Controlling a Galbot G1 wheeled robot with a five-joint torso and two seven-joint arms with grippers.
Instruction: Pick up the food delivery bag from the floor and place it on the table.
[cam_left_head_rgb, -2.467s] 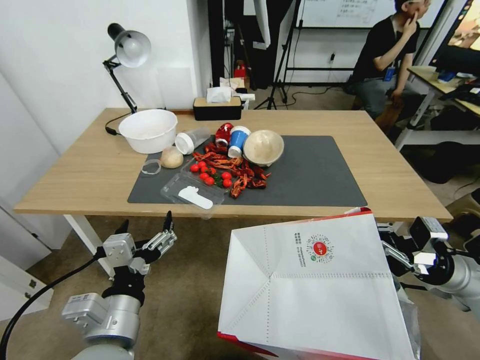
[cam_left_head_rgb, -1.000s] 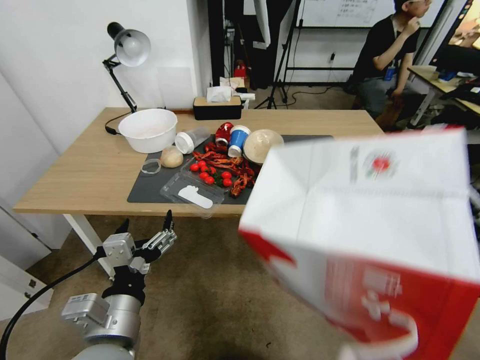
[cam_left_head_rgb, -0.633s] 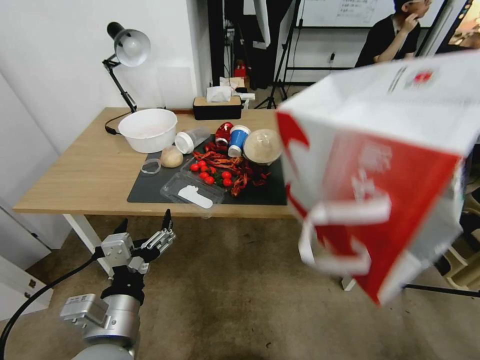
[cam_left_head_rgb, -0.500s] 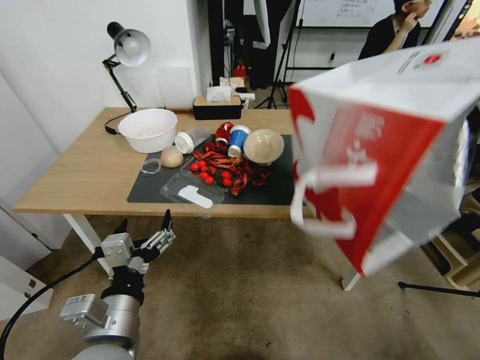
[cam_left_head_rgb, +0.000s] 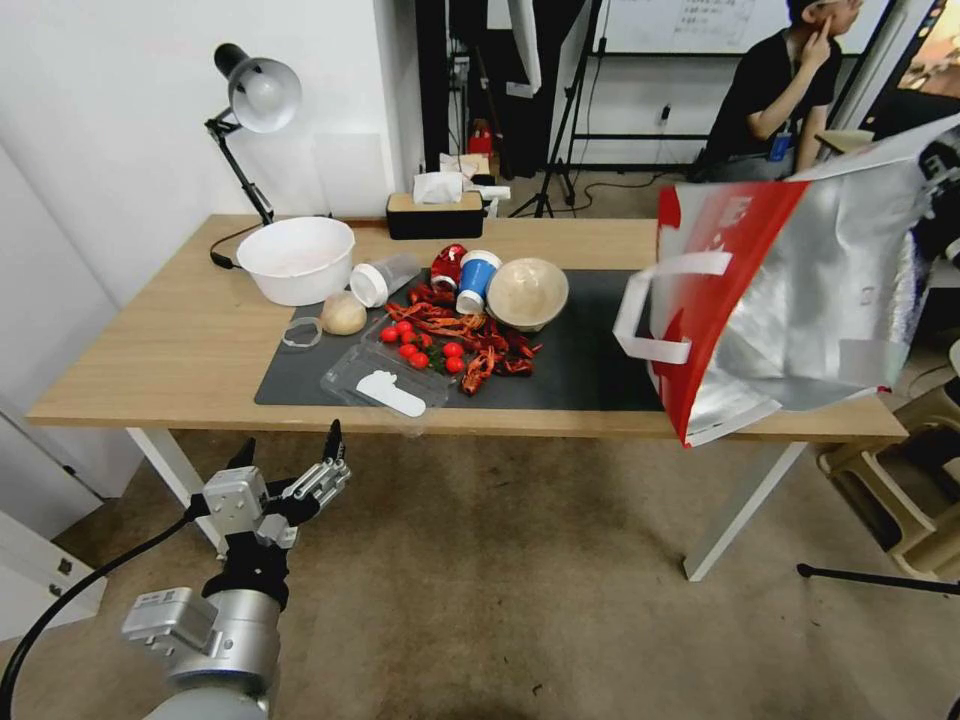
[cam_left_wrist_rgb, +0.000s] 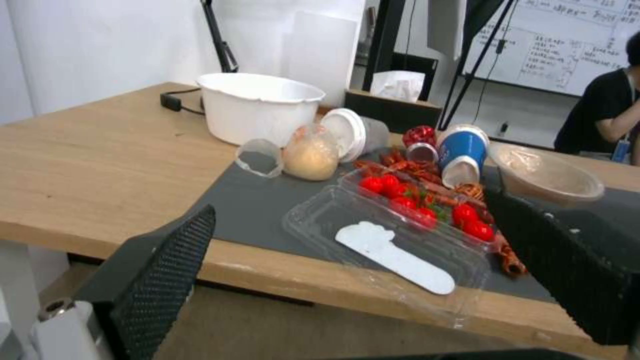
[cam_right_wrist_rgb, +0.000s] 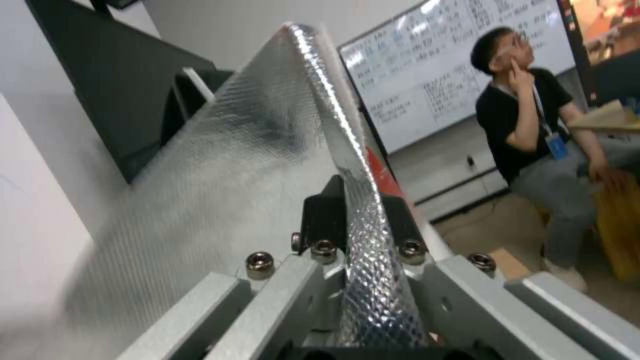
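Note:
The food delivery bag (cam_left_head_rgb: 800, 300) hangs in the air over the right end of the table (cam_left_head_rgb: 170, 340). It is tipped so its silver foil inside faces me. Its red side panel and a white handle (cam_left_head_rgb: 650, 310) hang above the dark grey mat (cam_left_head_rgb: 600, 350). My right gripper (cam_right_wrist_rgb: 353, 225) is shut on the bag's foil rim (cam_right_wrist_rgb: 333, 125). My left gripper (cam_left_head_rgb: 290, 450) is open and holds nothing. It sits at about tabletop height, just before the table's front left edge (cam_left_wrist_rgb: 87, 155). Its mesh-padded fingers (cam_left_wrist_rgb: 167, 265) frame the tabletop.
The left and middle of the mat hold cups (cam_left_head_rgb: 475, 280), a beige bowl (cam_left_head_rgb: 527, 292), cherry tomatoes (cam_left_head_rgb: 420, 350), red crayfish and a clear plastic tray (cam_left_head_rgb: 385, 385). A desk lamp (cam_left_head_rgb: 255, 95), white tub and tissue box (cam_left_head_rgb: 435, 212) stand at the back.
The bag rose from low at my front right to above the table's right end and turned from its white face to its foil inside. The left arm stayed still.

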